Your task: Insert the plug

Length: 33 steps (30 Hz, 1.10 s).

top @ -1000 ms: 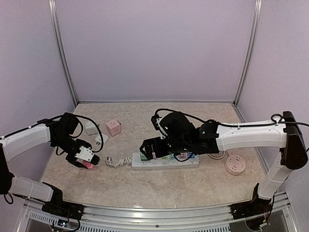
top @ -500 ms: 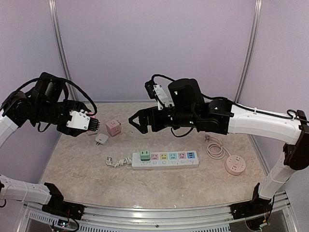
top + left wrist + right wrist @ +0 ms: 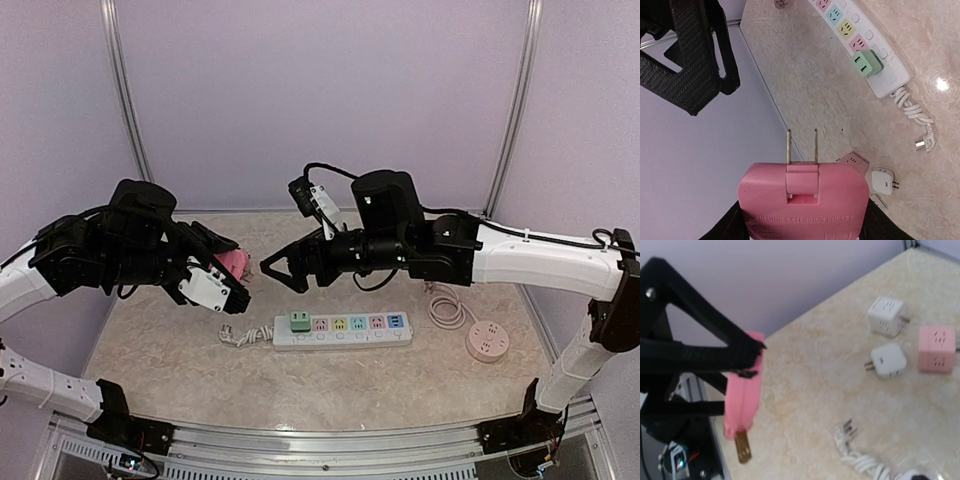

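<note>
The plug (image 3: 803, 200) is a flat pink folding adapter with two brass prongs (image 3: 802, 147) pointing away from my left wrist. My left gripper (image 3: 228, 272) is shut on it and holds it in the air above the table's left half. In the right wrist view the plug (image 3: 742, 390) hangs edge-on, prongs down, between the left gripper's black fingers (image 3: 700, 352). My right gripper (image 3: 283, 270) stands open in the air, facing the plug from the right, a short gap away. The white power strip (image 3: 343, 331) lies on the table below, with a green adapter (image 3: 298, 320) in its left end.
A white cube socket (image 3: 886, 315), a small white adapter (image 3: 888, 360) and a pink cube socket (image 3: 937, 347) lie at the back left. The strip's cable plug (image 3: 847, 430) lies left of the strip. A round pink socket (image 3: 488, 342) and its coiled cable (image 3: 445, 305) sit at the right.
My right gripper rose from the power strip, leaving the green adapter plugged in, and turned left. My left gripper lifted the pink plug off the table and swung it toward the centre.
</note>
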Each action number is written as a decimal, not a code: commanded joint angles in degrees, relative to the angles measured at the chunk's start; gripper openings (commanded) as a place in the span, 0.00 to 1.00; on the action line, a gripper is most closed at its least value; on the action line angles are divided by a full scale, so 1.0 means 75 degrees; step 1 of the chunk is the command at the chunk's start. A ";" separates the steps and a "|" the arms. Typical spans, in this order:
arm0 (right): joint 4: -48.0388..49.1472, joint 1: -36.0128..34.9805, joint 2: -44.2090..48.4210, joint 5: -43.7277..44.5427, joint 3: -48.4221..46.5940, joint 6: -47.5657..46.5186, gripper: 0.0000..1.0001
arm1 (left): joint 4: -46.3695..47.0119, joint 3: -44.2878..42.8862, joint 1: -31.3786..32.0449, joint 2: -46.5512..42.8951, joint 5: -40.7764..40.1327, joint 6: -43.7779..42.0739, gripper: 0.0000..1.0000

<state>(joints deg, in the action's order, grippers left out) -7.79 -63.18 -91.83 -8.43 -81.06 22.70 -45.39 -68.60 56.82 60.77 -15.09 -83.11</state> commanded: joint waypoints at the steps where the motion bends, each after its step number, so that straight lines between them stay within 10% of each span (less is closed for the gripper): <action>1: 0.0275 0.0058 0.0049 -0.0405 0.0229 0.0095 0.92 | 0.0502 0.0136 0.0239 0.0194 0.0036 0.0530 0.23; 23: 0.0591 0.0121 -0.0977 -0.1091 -0.0504 0.0260 0.87 | 0.0969 0.0638 0.0264 0.0082 0.0415 0.1601 0.21; 33: 0.0576 0.0159 -0.1613 -0.1718 -0.1057 0.0376 0.46 | 0.1038 0.0679 0.0261 0.0071 0.0413 0.1743 0.21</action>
<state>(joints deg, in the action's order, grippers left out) -3.64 -62.54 -102.63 -18.85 -86.91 25.19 -38.92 -64.20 58.50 61.95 -12.64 -71.59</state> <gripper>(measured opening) 0.540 0.638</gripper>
